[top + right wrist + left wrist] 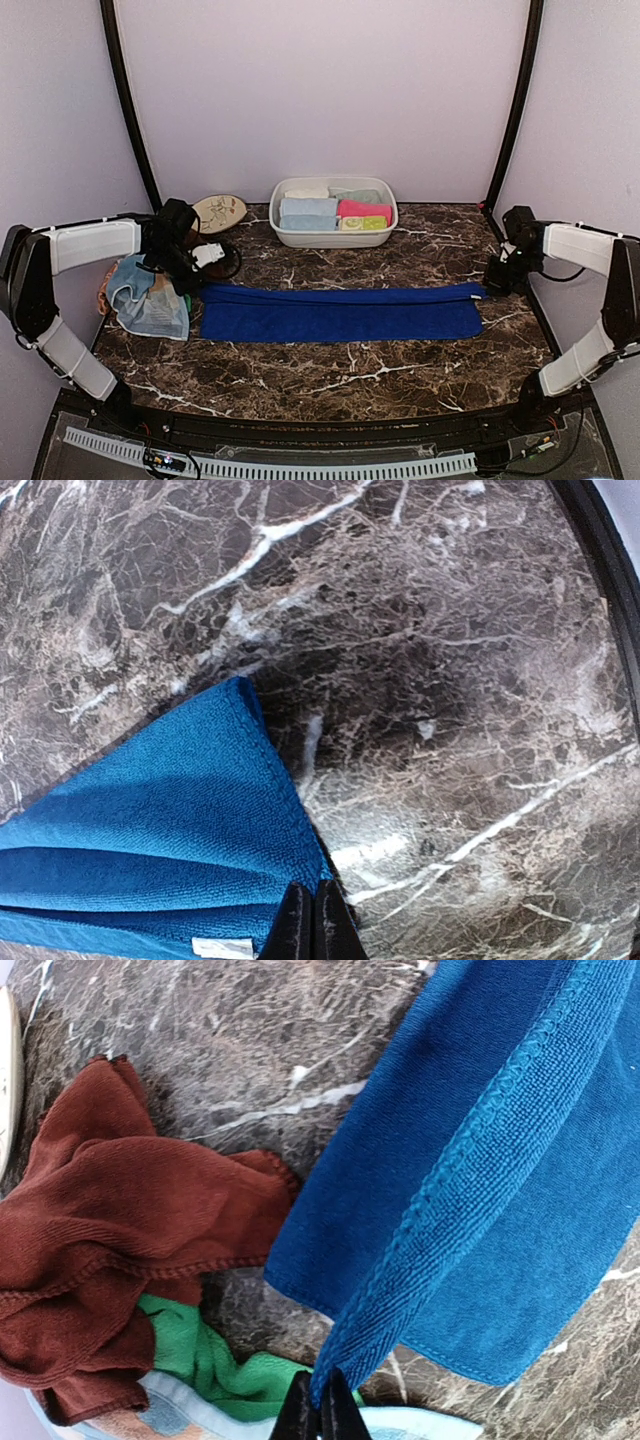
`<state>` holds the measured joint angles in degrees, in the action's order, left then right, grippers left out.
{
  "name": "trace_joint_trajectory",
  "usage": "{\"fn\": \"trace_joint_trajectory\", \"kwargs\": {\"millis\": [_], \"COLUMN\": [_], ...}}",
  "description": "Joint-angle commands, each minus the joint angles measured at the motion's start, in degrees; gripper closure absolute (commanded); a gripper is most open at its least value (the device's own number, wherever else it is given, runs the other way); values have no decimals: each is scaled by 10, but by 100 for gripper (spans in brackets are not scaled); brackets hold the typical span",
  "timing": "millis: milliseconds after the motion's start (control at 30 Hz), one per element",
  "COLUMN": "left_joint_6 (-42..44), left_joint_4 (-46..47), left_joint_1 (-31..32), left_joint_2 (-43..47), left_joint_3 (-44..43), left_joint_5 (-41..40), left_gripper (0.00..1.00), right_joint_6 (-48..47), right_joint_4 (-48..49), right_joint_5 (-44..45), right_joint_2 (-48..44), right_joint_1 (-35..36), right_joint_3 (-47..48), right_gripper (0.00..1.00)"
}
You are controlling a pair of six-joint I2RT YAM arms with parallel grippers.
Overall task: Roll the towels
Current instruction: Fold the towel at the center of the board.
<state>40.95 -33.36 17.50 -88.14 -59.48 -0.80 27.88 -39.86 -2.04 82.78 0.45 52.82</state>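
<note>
A royal blue towel (340,312) lies folded lengthwise across the middle of the table. My left gripper (203,283) is shut on its far left corner, and in the left wrist view that corner of the blue towel (470,1180) rises into the shut left gripper (320,1412). My right gripper (488,284) is shut on the far right corner. In the right wrist view the blue towel (150,830) ends between the shut tips of the right gripper (315,922). Loose towels lie heaped at the left: a rust-brown towel (120,1230), a green towel (205,1355) and a pale dotted towel (150,303).
A white oval tub (333,240) at the back centre holds folded towels, among them a light blue one (308,212) and a pink one (365,209). A cream leaf-patterned plate (220,212) lies at the back left. Black frame posts rise at both back corners.
</note>
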Motion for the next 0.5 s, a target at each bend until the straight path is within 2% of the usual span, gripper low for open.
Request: {"fn": "trace_joint_trajectory", "kwargs": {"millis": [0, 167, 467], "left_joint_6": [4, 2, 1], "left_joint_4": [-38, -59, -47], "left_joint_1": [8, 18, 30], "left_joint_2": [30, 39, 54], "left_joint_3": [14, 20, 50], "left_joint_5": [21, 48, 32], "left_gripper": [100, 100, 100], "right_joint_6": [-12, -10, -6], "right_joint_4": [-20, -18, -20], "right_joint_5": [31, 21, 16], "right_joint_2": [-24, -43, -67], "right_joint_1": [0, 1, 3], "right_joint_3": [-10, -31, -53], "right_gripper": [100, 100, 100]}}
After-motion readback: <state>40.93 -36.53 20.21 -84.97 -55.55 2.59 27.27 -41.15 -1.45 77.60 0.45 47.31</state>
